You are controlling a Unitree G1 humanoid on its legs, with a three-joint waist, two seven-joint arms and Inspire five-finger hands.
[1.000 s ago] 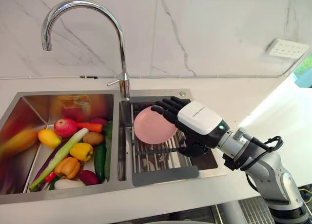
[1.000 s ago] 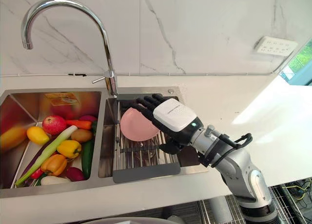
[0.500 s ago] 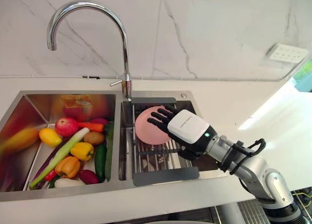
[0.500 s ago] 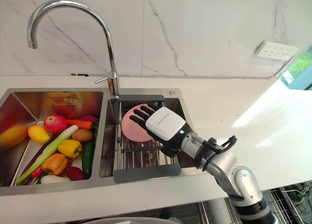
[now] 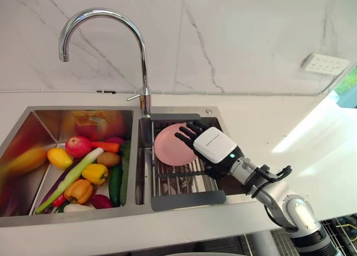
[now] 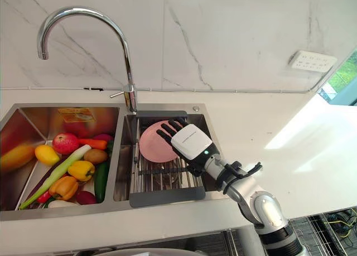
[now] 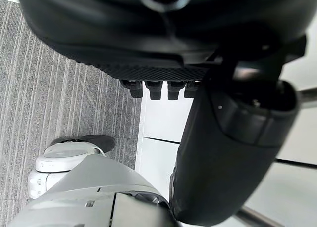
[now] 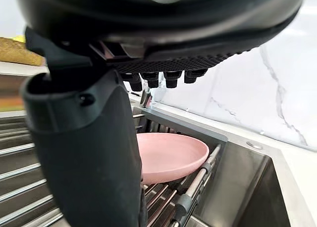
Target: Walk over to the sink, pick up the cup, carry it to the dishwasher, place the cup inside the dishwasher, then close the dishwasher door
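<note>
Where the right hand [image 5: 215, 146] hovers, one pink plate [image 5: 167, 148] lies

A: What lies past the right hand [image 8: 148, 34]?
B: A pink plate [image 8: 171, 155], slightly tilted, at the far end of the rack [image 8: 25, 187], its rim by the rack's side bar.
A: And the hand itself?
B: Its thumb [image 8: 89, 153] hangs in front and its fingertips [image 8: 173, 78] reach out above the plate, holding nothing. The sink [image 8: 242, 187] wall runs beside the rack's edge.
</note>
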